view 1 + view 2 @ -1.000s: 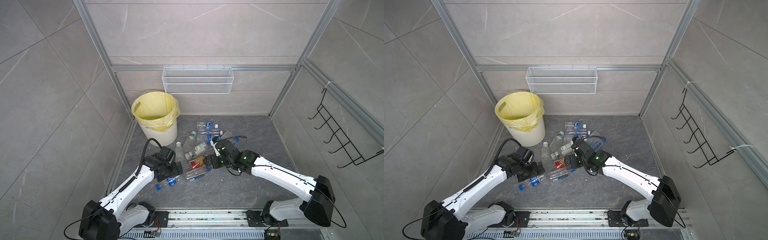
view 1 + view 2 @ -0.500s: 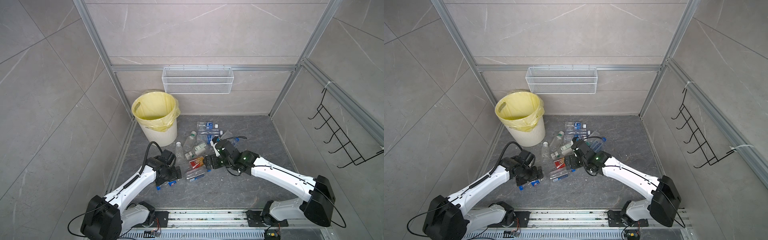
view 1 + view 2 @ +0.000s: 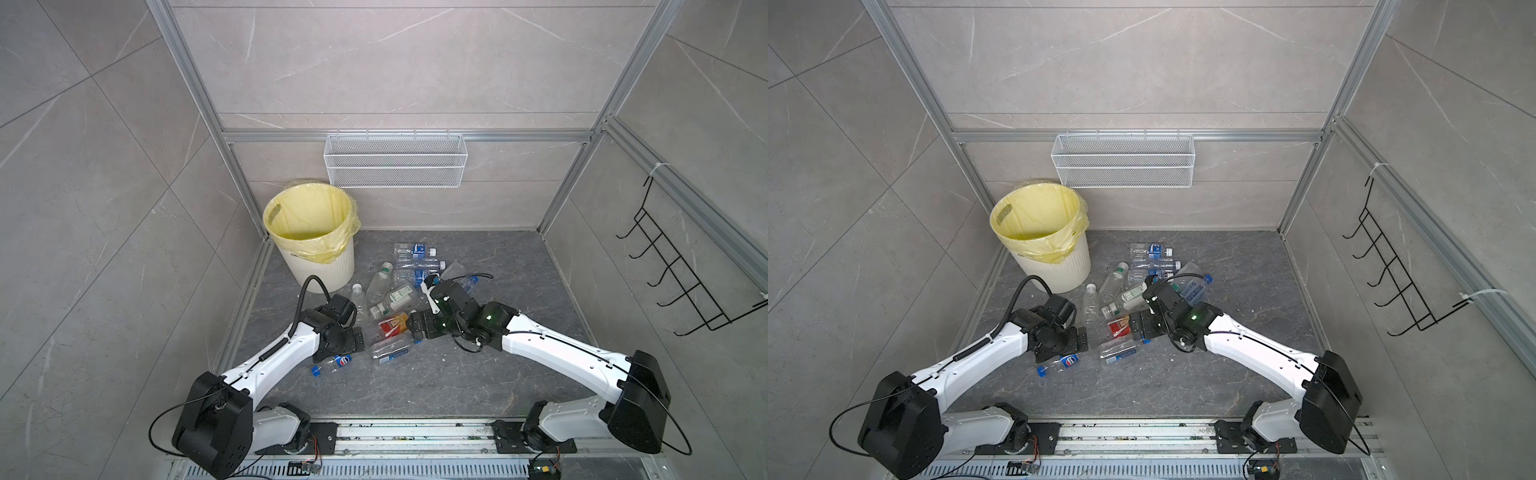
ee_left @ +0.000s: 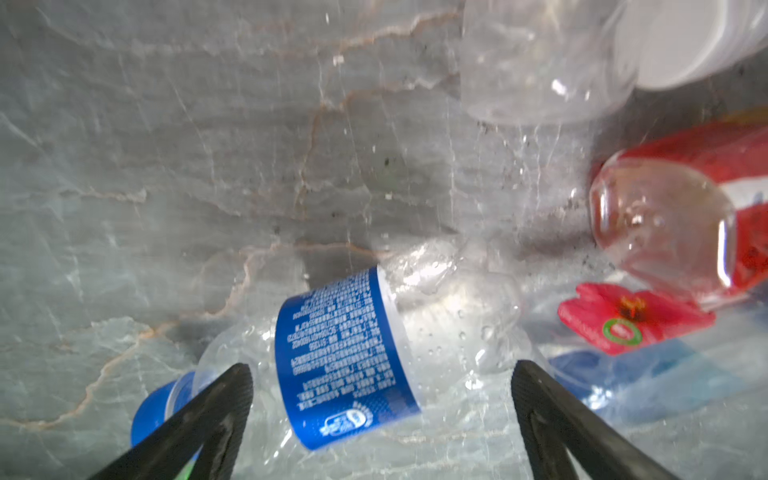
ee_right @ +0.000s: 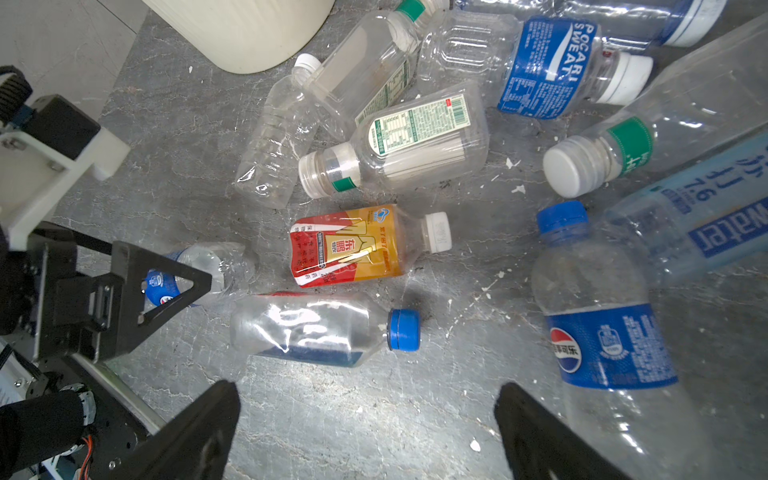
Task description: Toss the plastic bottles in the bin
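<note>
Fingers (image 4: 224, 399) of my left gripper (image 4: 382, 374) stand spread astride the blue-labelled bottle (image 3: 338, 362), lower left of centre in a top view; right gripper (image 5: 368, 395) spread, empty. I advise closing squarely across its middle; bin (image 3: 328, 274) stands above it.

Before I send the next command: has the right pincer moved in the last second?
No. The right pincer keeps the same place against the bin in both top views, open beside the orange-red bottle.
</note>
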You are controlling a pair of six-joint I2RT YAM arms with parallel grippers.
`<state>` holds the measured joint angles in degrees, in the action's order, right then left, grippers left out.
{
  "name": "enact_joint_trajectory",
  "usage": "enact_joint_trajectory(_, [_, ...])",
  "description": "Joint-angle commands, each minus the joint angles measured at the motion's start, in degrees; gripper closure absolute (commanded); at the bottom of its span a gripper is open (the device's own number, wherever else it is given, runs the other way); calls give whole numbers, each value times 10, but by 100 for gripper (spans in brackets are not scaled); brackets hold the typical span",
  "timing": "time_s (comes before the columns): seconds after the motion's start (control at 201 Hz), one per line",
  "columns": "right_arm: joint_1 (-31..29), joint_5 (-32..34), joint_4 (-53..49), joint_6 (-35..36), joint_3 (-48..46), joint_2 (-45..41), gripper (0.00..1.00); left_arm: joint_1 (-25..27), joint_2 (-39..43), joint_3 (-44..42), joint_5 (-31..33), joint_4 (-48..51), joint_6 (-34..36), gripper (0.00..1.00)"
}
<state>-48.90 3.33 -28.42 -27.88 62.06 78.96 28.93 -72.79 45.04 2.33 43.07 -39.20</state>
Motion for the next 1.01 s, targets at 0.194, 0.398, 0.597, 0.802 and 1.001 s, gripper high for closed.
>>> enact_joint_trajectory(0.194, [-3, 10, 9, -10, -9, 1, 0, 2, -34, -1, -36, -27, 3, 0])
enact_joint_trajectory(0.398, [-3, 9, 10, -11, -12, 2, 0, 4, -41, 6, -43, -42, 0, 0])
enact_joint_trajectory(0.597, [-3, 9, 14, -13, -15, 4, 0, 6, -64, 13, -53, -68, -3, 0])
enact_joint_trajectory(0.802, [-3, 9, 15, -17, -18, 1, 0, 7, -85, 46, -49, -75, 8, 0])
enact_joint_trajectory(1.001, [-3, 10, 14, -19, -20, -1, 0, 7, -97, 93, -50, -58, 30, 0])
